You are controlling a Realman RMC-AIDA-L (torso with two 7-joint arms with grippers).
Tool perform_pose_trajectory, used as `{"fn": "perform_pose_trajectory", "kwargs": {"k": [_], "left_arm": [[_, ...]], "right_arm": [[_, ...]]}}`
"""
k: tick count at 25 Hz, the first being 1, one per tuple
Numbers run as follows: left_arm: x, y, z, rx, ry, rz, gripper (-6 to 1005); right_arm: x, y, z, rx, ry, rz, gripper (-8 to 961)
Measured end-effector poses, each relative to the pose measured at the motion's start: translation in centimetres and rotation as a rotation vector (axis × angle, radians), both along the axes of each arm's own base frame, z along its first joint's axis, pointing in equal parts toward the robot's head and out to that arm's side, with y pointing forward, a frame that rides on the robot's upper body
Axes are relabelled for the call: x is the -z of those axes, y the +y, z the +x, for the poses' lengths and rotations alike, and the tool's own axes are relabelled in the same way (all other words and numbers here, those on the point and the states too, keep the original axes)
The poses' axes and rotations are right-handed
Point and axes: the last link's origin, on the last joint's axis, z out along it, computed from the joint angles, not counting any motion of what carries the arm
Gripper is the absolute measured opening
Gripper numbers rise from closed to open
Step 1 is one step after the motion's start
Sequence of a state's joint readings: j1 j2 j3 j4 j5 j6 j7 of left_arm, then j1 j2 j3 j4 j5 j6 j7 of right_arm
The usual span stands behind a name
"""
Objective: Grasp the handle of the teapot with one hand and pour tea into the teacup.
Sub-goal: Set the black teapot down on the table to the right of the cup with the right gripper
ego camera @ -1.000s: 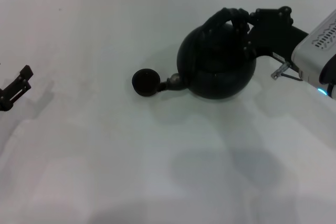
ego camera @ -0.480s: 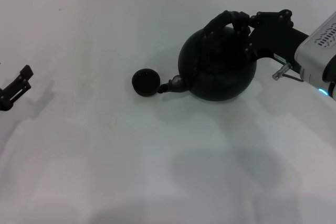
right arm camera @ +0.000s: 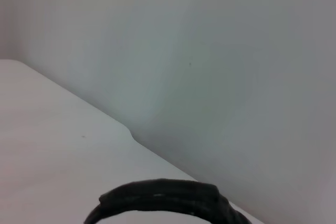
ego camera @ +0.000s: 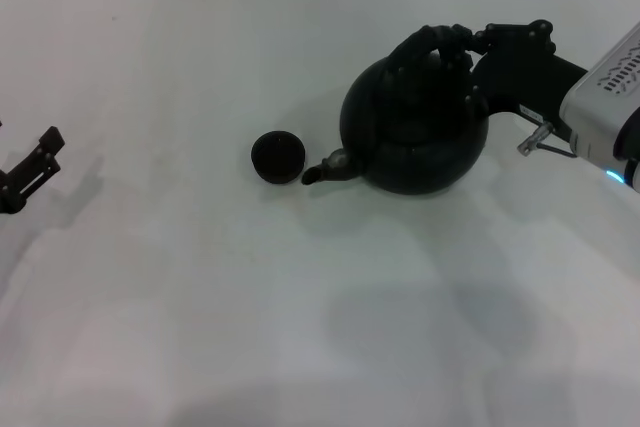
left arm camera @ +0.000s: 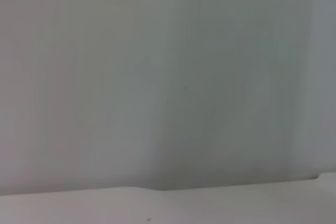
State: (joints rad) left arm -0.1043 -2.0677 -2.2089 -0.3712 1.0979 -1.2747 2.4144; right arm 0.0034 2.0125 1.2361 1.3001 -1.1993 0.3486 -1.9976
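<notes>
Beside teacup, teapot spout; table bare.

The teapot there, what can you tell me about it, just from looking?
The teapot is a round, matte-black, kettle-shaped pot on the white table. Its short spout, with a silvery band, points toward the small dark teacup, the tip close beside it. A thick ribbed handle arches over the top, where the right gripper grips it. No stream shows.

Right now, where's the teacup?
In the head view, the teacup sits on the table near centre, just left of the teapot spout tip.
</notes>
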Motion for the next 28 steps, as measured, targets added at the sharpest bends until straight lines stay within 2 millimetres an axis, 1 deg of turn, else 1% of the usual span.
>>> {"fn": "perform_pose_trajectory", "kwargs": {"k": [15, 21, 25, 28], "left_arm": [[0.1, 0.0, 0.1, 0.007, -0.004, -0.001, 862], [-0.1, 0.0, 0.3, 0.018, -0.004, 0.004, 861], [-0.4, 0.0, 0.3, 0.022, -0.004, 0.013, 861], [-0.6, 0.0, 0.3, 0.024, -0.001, 0.021, 861]], "right_arm": [[0.1, -0.2, 0.3, 0.006, -0.003, -0.008, 161], [-0.3, -0.5, 0.6, -0.034, 0.015, -0.04, 245], [-1.1, -1.1, 1.1, -0.07, 0.054, -0.083, 304], [-1.8, -1.5, 2.1, -0.06, 0.065, -0.083, 345]]}}
